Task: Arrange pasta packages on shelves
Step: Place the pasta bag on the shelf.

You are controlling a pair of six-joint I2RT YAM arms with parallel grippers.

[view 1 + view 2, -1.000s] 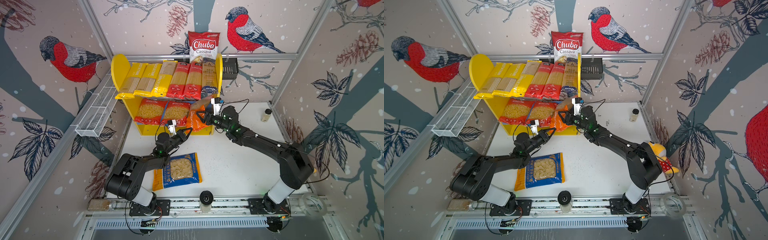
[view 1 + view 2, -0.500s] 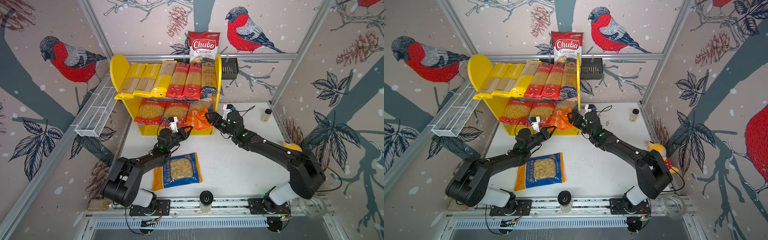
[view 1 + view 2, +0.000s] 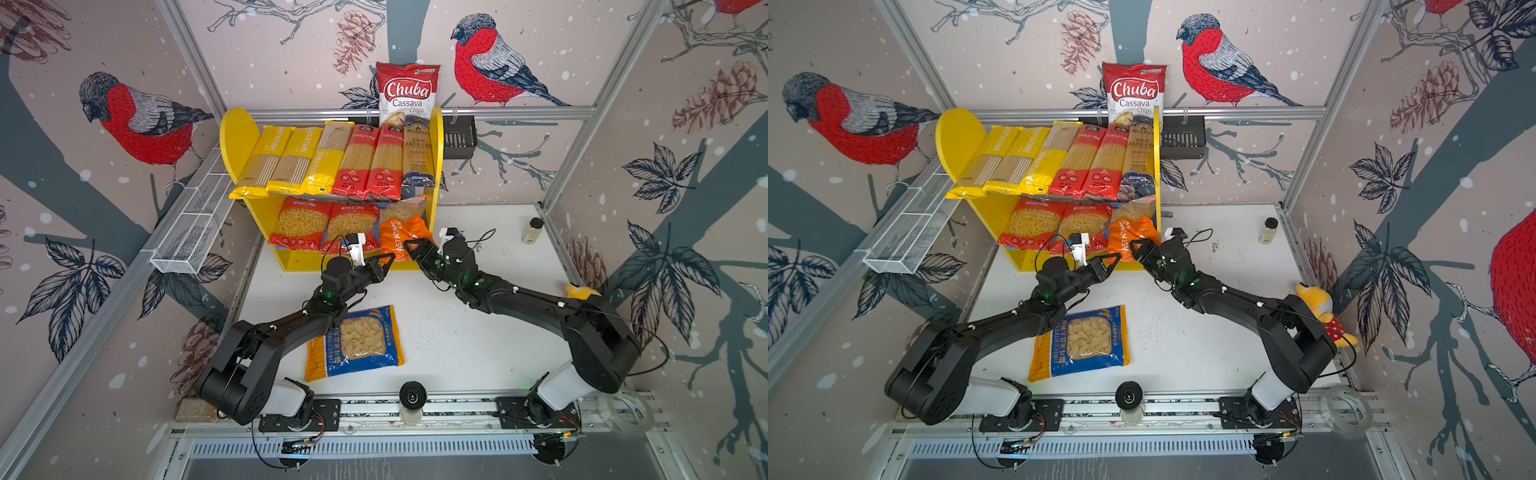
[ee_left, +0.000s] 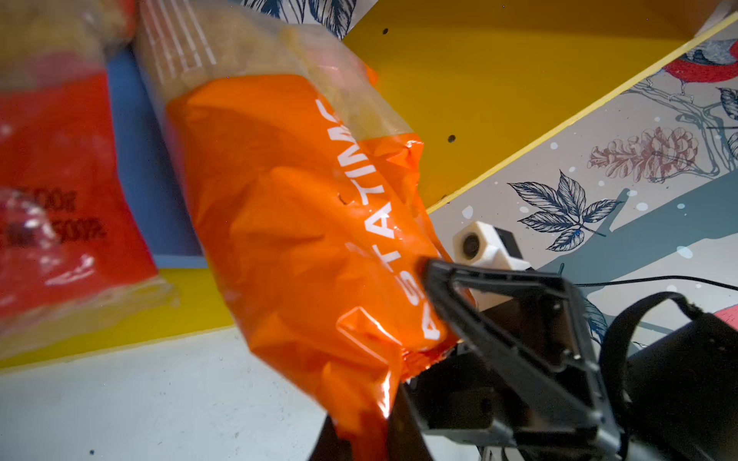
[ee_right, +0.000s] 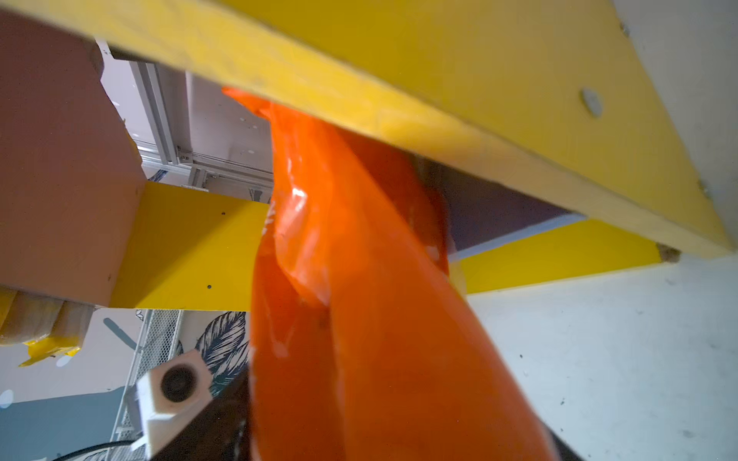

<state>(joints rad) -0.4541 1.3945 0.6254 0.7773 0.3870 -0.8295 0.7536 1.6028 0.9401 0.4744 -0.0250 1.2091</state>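
The shelves [image 3: 436, 166] [image 3: 959, 133] hold several long pasta packages on top and two red bags [image 3: 299, 224] below. An orange pasta bag [image 3: 401, 232] [image 3: 1129, 237] [image 4: 311, 239] [image 5: 359, 279] leans in the lower tier's right end, its bottom sticking out. My left gripper [image 3: 388, 259] [image 3: 1115, 259] [image 4: 359, 439] is shut on that bag's lower corner. My right gripper [image 3: 411, 245] [image 3: 1136, 245] sits at the bag's right edge, one finger [image 4: 499, 319] lying on it; the bag hides its jaws in the right wrist view. A blue-yellow pasta bag [image 3: 355, 340] [image 3: 1084, 338] lies flat on the table.
A Chuba chips bag [image 3: 407, 93] stands behind the shelves, beside a black basket [image 3: 459, 135]. A white wire basket [image 3: 195, 224] hangs on the left wall. A small jar [image 3: 533, 230] stands at the back right, with a yellow plush toy [image 3: 1320, 307] behind the right arm.
The right gripper has moved down at the orange bag's right edge. The left gripper has shifted slightly right at the orange bag's corner.
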